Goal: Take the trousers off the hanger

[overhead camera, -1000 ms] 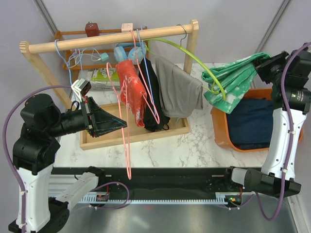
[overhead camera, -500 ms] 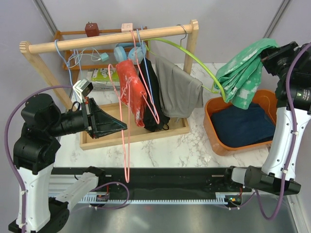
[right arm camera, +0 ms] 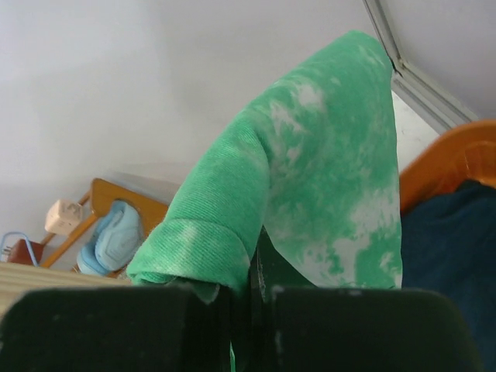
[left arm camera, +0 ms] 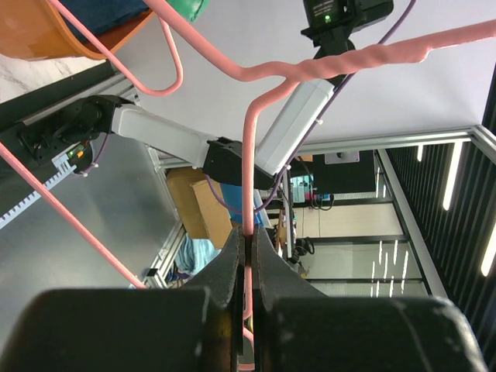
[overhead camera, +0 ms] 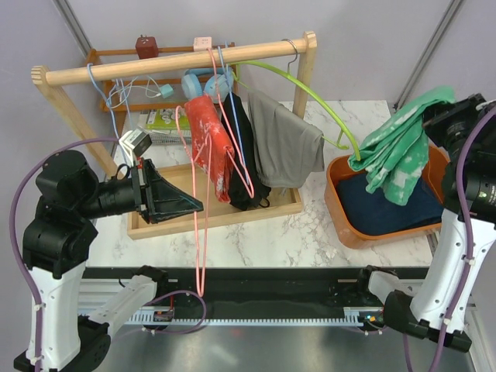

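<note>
The mint-green trousers [overhead camera: 399, 147] with white mottling hang from my right gripper [overhead camera: 435, 116], which is shut on them above the orange bin [overhead camera: 341, 205]; they fill the right wrist view [right arm camera: 325, 178]. The dark navy denim trousers [overhead camera: 391, 209] lie folded inside that bin. A lime-green hanger [overhead camera: 310, 97] hangs from the wooden rail [overhead camera: 178, 63], its end by the green trousers. My left gripper [overhead camera: 198, 205] is shut on a pink hanger [overhead camera: 203, 232], whose wire runs between the jaws in the left wrist view [left arm camera: 249, 194].
A red garment [overhead camera: 211, 143], a black garment [overhead camera: 244, 159] and a grey garment [overhead camera: 283, 139] hang on the rail. A wooden tray [overhead camera: 213, 217] lies under them. Blue headphones [overhead camera: 205, 81] and cables hang at the back.
My right gripper has carried the green trousers rightward and up, away from the lime-green hanger to over the orange bin. The left arm has stayed put with the pink hanger.
</note>
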`<move>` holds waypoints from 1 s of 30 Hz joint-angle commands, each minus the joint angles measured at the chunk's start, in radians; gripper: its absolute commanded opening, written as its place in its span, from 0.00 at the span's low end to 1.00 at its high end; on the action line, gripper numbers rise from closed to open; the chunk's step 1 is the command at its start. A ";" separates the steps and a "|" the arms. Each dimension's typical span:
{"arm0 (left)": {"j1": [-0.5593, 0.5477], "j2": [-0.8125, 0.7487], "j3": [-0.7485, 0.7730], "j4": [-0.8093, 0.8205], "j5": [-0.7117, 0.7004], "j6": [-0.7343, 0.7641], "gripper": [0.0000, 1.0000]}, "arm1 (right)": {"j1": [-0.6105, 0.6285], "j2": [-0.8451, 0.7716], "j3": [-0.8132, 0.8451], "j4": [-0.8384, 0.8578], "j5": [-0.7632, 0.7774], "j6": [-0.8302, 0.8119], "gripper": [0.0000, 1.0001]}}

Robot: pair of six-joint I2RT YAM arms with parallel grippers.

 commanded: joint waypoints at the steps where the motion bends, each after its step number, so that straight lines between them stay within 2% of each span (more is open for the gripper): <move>1: -0.001 -0.018 -0.012 0.029 0.054 -0.002 0.02 | -0.004 -0.078 -0.120 0.088 0.013 0.045 0.00; 8: -0.001 -0.038 -0.045 0.027 0.071 -0.008 0.02 | -0.004 -0.157 -0.294 0.065 0.045 0.103 0.00; 15: -0.001 -0.032 -0.051 0.027 0.100 0.000 0.02 | -0.025 -0.195 -0.415 -0.036 0.132 -0.002 0.00; 17: 0.000 -0.023 -0.058 0.027 0.111 0.009 0.02 | -0.047 -0.192 -0.426 -0.026 0.084 0.008 0.00; 19: 0.000 -0.015 -0.070 0.027 0.123 0.014 0.02 | -0.054 -0.178 -0.440 0.049 -0.084 0.050 0.00; 22: -0.001 0.000 -0.061 0.027 0.145 0.012 0.02 | -0.054 -0.204 -0.478 0.192 -0.194 0.174 0.00; 27: -0.001 0.022 -0.064 0.027 0.160 0.024 0.02 | -0.054 -0.175 -0.434 0.262 -0.291 0.235 0.00; 30: -0.001 0.030 -0.065 0.027 0.168 0.027 0.02 | -0.054 -0.172 -0.469 0.257 -0.280 0.235 0.00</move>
